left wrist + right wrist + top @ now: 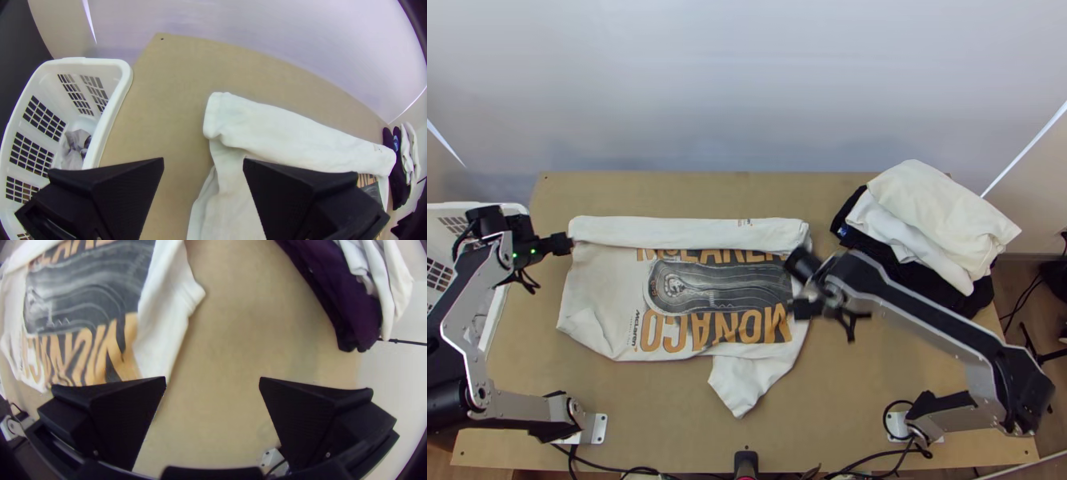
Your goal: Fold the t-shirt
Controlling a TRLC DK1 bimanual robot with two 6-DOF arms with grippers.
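Jaws on the left gripper (560, 245) stand wide apart and hold nothing; this gripper is at the left end of the folded band on the T-shirt (591, 280). Its own wrist view has the shirt's side edge running up through the gap, with bare wood beside it. Jaws on the right gripper (797, 286) are spread wide as well, and empty, over the shirt's right edge. Its wrist view puts one finger over that border and the other over uncovered wood. That gripper is blurred from above, so I can't fairly say whether it touches the cloth.

The shirt lies on the left and middle of the table (875, 400), print up. Its far side is turned over into a long white band, roughly in line with the table's far edge. A sleeve (741, 386) juts out toward the near edge, and the near left corner looks creased.

For room to move, there's a strip of bare wood beyond the band, a broader stretch on the near side, and an open lane between the shirt's right edge and the clothes pile (939, 216). The pile, pale over dark, sits at the far right, up against the table's side edge. On the left a narrower gap separates the shirt from the white basket (118, 89), which has some grey cloth (73, 146) inside.
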